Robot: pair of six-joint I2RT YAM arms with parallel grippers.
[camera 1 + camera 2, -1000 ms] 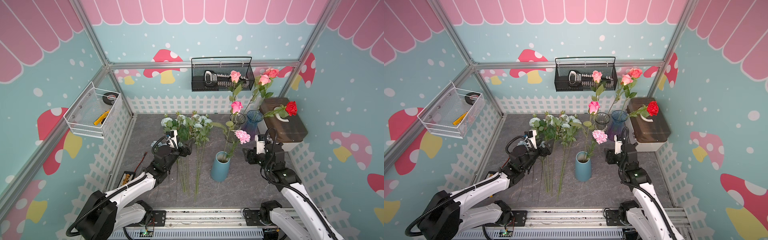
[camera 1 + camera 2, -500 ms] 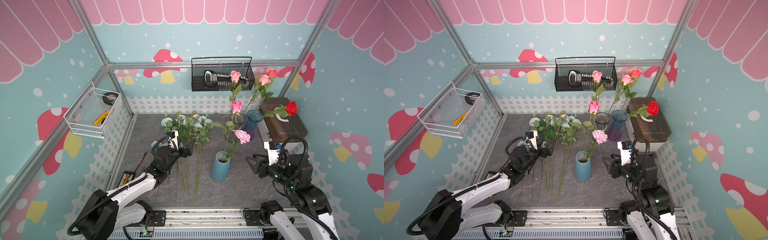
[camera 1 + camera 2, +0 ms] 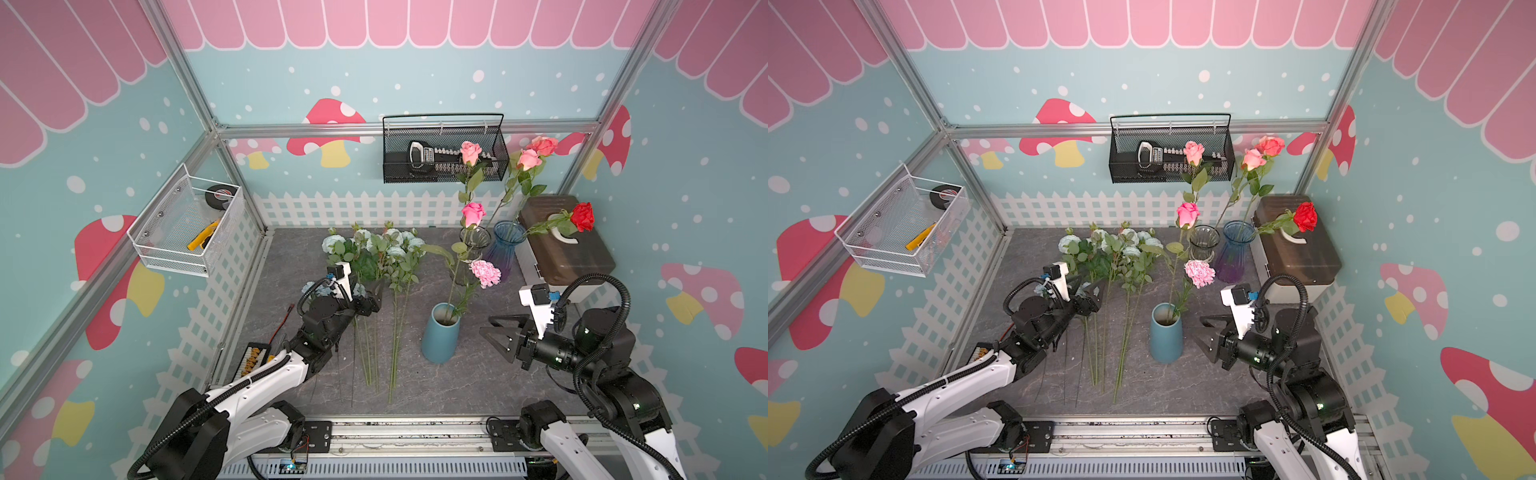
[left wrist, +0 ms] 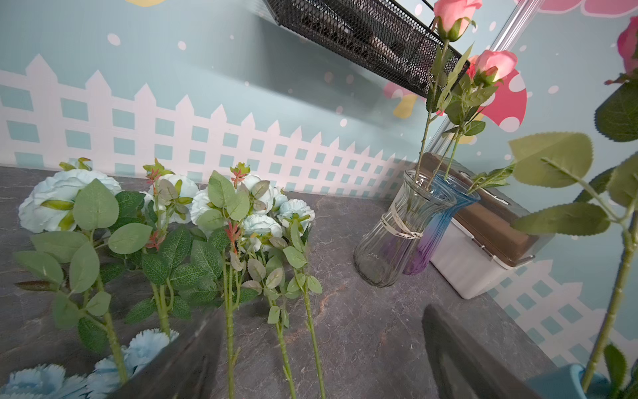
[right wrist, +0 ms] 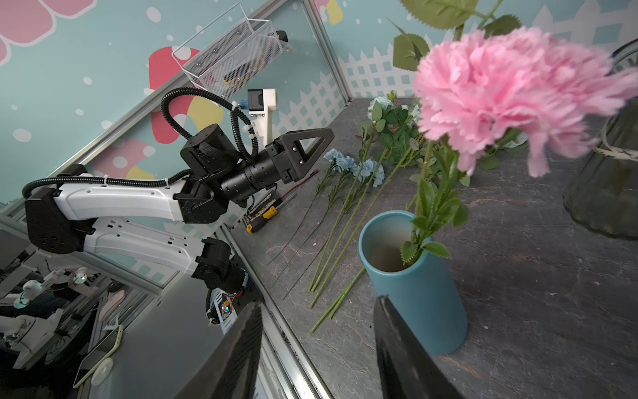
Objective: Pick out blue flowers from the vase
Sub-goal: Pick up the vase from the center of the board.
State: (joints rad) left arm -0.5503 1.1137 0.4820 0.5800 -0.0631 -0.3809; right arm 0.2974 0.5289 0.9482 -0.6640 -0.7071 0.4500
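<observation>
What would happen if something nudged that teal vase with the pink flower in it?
The teal vase stands tall and narrow, so a nudge near its rim would probably tip it; low down, it may just slide. The pink carnation leans out on a thin stem and likely adds little weight.

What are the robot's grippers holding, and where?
Nothing. Left gripper open over the blue flowers lying on the table; right gripper open and empty beside the teal vase.

Blue flowers (image 3: 376, 253) — flat on table, stems parallel.
</observation>
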